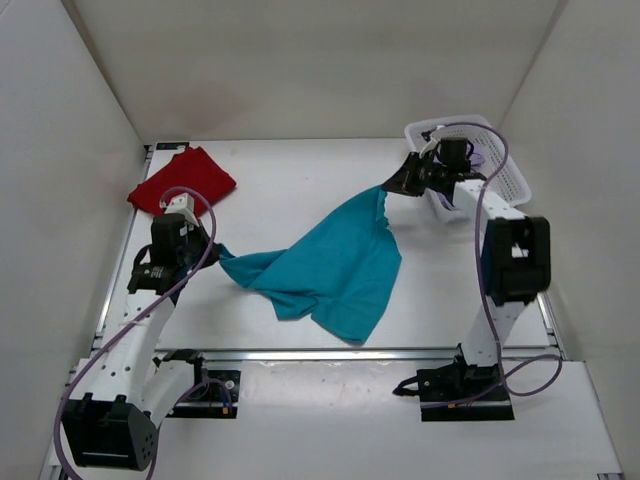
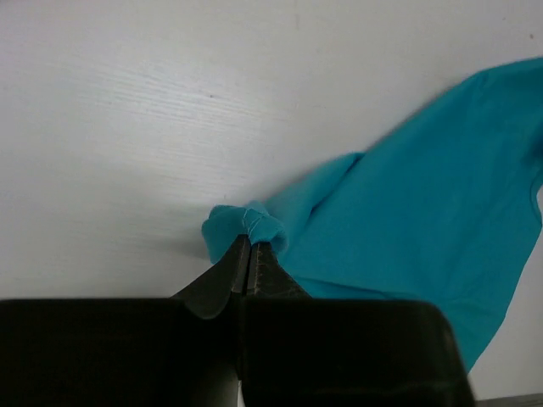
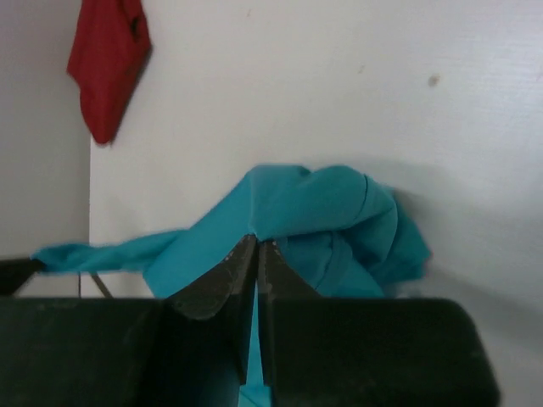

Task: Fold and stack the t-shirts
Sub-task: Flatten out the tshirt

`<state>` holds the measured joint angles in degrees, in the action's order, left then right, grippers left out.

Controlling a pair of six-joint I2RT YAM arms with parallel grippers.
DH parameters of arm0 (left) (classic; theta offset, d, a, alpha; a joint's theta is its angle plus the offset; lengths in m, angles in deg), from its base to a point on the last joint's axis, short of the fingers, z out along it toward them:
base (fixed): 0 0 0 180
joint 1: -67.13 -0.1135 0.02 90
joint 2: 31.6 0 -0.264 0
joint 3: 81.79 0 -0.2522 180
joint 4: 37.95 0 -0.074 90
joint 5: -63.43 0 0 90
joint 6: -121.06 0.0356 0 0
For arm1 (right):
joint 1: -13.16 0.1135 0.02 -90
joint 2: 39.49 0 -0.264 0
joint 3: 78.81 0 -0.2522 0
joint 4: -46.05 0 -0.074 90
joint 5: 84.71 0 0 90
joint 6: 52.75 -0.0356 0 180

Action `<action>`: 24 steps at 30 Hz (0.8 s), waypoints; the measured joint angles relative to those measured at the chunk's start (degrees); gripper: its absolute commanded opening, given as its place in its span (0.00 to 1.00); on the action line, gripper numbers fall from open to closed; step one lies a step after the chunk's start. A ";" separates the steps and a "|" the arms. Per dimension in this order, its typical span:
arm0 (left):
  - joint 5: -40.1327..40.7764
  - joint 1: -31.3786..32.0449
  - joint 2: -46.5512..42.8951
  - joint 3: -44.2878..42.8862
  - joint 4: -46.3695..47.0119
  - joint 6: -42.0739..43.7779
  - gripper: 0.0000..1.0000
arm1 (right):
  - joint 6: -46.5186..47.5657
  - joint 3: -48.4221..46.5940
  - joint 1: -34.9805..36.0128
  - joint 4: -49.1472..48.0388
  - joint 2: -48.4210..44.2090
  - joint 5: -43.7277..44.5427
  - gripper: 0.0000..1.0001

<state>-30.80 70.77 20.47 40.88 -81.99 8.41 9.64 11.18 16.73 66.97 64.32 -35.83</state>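
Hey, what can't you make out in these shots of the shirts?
- Basket contents: top view, the right arm covers most of the inside.
- Red shirt: right wrist view, cut off by the top edge.
- Teal shirt: left wrist view, cut off at the right edge; which part the left gripper and right gripper pinch is bunched between shut fingers.

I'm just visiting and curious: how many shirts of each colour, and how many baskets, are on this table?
red shirt: 1
teal shirt: 1
white basket: 1
Total: 3 (what lies inside the basket is too unclear to count)
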 measured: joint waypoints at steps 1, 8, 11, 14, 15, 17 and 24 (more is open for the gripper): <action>-0.17 0.02 -0.48 1.46 0.55 -0.57 0.09 | 0.24 -3.54 0.00 1.51 3.82 0.07 0.07; -0.02 0.15 -2.75 7.50 5.03 -3.37 0.67 | 5.22 -31.87 1.11 13.81 11.74 7.15 0.46; 0.70 -0.44 -2.80 8.41 5.84 -4.20 0.72 | 4.76 -13.94 5.01 8.07 -4.20 11.63 0.29; 1.33 -1.73 -3.10 8.52 6.14 -4.42 0.74 | 3.96 10.47 13.94 2.34 -21.68 16.52 0.13; 1.81 -1.97 -3.37 8.52 6.23 -4.39 0.78 | 4.02 16.87 18.23 2.01 -25.38 18.78 0.11; 2.75 -1.81 -4.02 8.52 6.36 -4.37 0.81 | 3.89 25.29 23.71 2.51 -28.28 21.81 0.15; 5.86 2.01 -5.05 8.20 6.84 -4.39 0.76 | 0.15 49.77 16.96 3.52 -35.89 30.73 0.48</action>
<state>-24.95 72.78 15.42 49.07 -75.15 4.01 9.79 60.95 33.69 70.49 28.43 -5.10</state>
